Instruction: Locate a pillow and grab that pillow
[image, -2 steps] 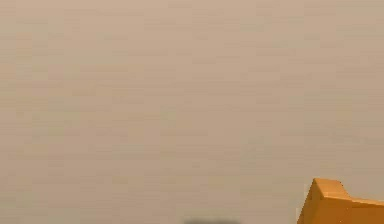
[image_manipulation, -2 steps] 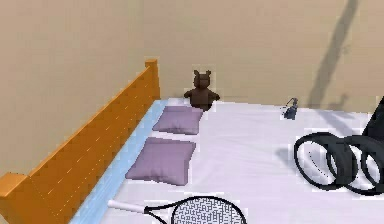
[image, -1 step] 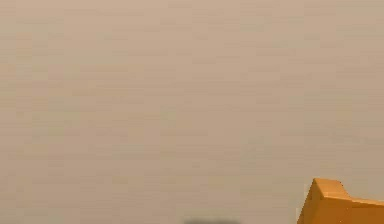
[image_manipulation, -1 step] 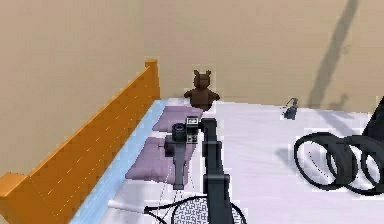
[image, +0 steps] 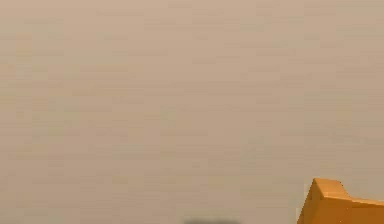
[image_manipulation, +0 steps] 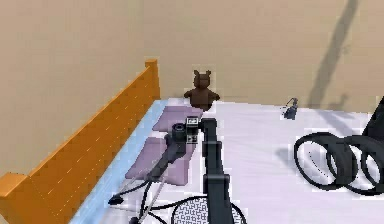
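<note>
A bare tan wall (image: 180, 100) stands ahead, with an orange wooden corner (image: 335, 205) at 5 o'clock of the forward view. In the arm side view a bed (image_manipulation: 260, 135) with a pale sheet spreads from 7 to 3 o'clock. An orange headboard (image_manipulation: 100, 140) runs along its 9 o'clock side. The dark arm (image_manipulation: 214, 175) rises from 6 o'clock. Two mauve pillows lie just beside the headboard, the near pillow (image_manipulation: 150, 162) at 7 o'clock of centre and the far pillow (image_manipulation: 160, 120) just left of centre. Black rings (image_manipulation: 335, 160) lie at 3 o'clock. A brown teddy bear (image_manipulation: 202, 90) sits at 12 o'clock from the arm's tip. The claw (image_manipulation: 170, 145) shows against the pillows; whether it grasps anything cannot be told. A small dark object (image_manipulation: 290, 108) lies at 3 o'clock.
</note>
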